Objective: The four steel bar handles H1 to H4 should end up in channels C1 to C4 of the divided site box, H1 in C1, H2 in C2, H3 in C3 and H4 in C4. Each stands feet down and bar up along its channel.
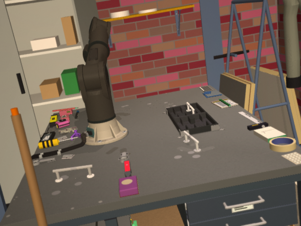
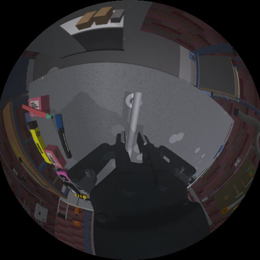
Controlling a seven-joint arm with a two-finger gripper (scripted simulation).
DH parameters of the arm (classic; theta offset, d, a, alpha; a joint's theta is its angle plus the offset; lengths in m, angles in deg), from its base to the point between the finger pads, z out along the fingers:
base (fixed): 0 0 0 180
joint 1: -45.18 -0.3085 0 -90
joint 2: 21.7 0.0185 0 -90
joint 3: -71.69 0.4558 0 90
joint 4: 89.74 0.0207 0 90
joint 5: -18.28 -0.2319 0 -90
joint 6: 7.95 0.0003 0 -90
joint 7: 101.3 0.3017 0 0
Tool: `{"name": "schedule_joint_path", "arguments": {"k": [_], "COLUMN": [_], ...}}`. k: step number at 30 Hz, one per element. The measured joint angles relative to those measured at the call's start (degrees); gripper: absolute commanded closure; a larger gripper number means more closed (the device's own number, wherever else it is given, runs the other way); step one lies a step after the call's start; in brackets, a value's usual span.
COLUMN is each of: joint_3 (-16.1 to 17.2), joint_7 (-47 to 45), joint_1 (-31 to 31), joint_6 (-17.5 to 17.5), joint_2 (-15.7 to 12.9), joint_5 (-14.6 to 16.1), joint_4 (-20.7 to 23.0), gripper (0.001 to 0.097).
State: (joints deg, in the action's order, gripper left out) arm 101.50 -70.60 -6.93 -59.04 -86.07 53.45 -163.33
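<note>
On the grey bench top the black divided site box point(image 1: 192, 118) lies right of centre, with one steel bar handle point(image 1: 190, 107) standing bar up in a rear channel. A second handle point(image 1: 191, 140) stands on its feet on the bench just in front of the box. A third handle point(image 1: 73, 171) stands near the front left edge. My gripper is out of the side camera's sight, behind the arm point(image 1: 96, 80). In the wrist camera my gripper point(image 2: 132, 143) is open around the bar of a fourth steel handle point(image 2: 134, 117), which points away from me over the bench.
A brick wall and a shelf cabinet stand behind the bench, with a blue ladder point(image 1: 255, 60) at the right. Small tools point(image 1: 60, 121) crowd the left rear. A red-handled tool point(image 1: 127, 166) and a purple block point(image 1: 128, 186) lie at the front, tape point(image 1: 282, 143) at the right edge.
</note>
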Motion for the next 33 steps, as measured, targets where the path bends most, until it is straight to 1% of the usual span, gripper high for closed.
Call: {"name": "schedule_joint_path", "arguments": {"k": [10,23,33], "joint_3": [0.0,0.02,0.01], "joint_7": [0.0,0.01,-0.02], "joint_1": [0.0,-0.01,0.0], "joint_6": [0.01,0.01,-0.05], "joint_2": [0.0,0.01,0.03], "joint_5": [0.0,-0.01,-0.02], "joint_4": [0.0,0.0,0.0], "gripper": [0.0651,0.0901,0.0901]}}
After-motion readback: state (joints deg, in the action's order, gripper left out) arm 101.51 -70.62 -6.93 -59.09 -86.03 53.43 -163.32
